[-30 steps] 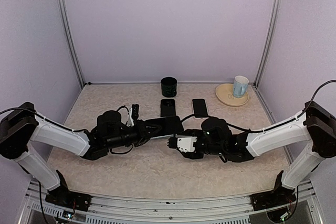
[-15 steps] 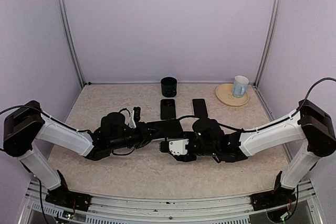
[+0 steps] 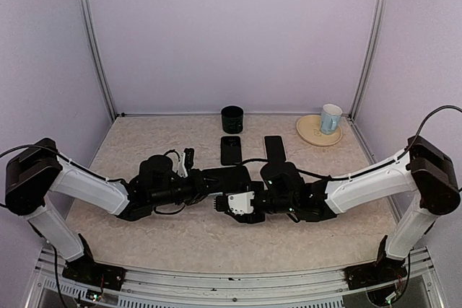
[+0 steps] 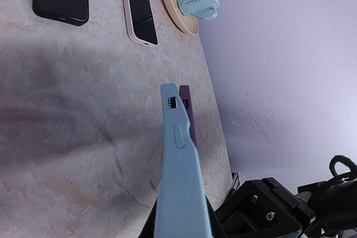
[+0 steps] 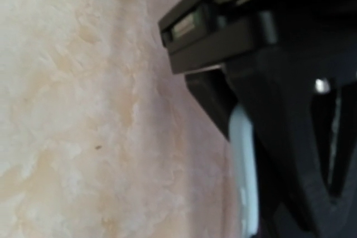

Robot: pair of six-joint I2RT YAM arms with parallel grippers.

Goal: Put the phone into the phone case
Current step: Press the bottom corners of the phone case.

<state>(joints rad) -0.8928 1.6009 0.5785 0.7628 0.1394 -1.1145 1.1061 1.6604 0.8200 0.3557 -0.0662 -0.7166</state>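
My left gripper (image 3: pixel 211 181) is shut on a light blue phone case (image 4: pixel 179 182), held edge-on above the table. The thin edge of a purple phone (image 4: pixel 187 108) shows right behind the case's far end. In the top view the held thing (image 3: pixel 229 175) looks dark. My right gripper (image 3: pixel 222 203) is low over the table, just in front of and below the held case. The right wrist view is blurred: it shows a pale blue edge (image 5: pixel 244 163) against black gripper parts, and the right jaws cannot be made out.
A black phone (image 3: pixel 231 149) and a phone in a pale pink case (image 3: pixel 274 148) lie flat behind the grippers. A black cup (image 3: pixel 232 119) stands at the back. A tan plate (image 3: pixel 310 133) with a light blue mug (image 3: pixel 331 117) is at the back right.
My right gripper has moved left along the table toward the left gripper and the held case. The left arm has barely moved.
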